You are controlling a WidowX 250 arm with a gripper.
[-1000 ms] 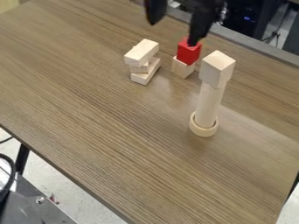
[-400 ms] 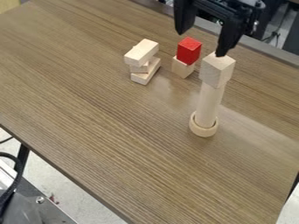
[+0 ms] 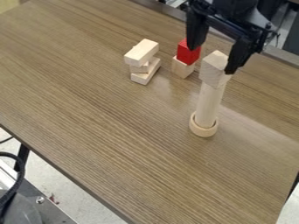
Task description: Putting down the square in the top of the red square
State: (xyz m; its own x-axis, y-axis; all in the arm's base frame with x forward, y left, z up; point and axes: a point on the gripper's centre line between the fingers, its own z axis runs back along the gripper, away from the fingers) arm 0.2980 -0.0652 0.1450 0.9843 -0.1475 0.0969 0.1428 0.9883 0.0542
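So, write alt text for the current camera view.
An open black gripper hangs by a wooden cube atop a cylinder in a ring. Behind, a red block sits on a pale block beside a wooden stack, on a brown table.

From where I stand, the arm (image 3: 234,7) is all black, grey where light catches it, and its black gripper (image 3: 211,60) has a straight crossbar (image 3: 225,27) and two chunky, angular fingers (image 3: 197,30) tapering towards blunt tips.
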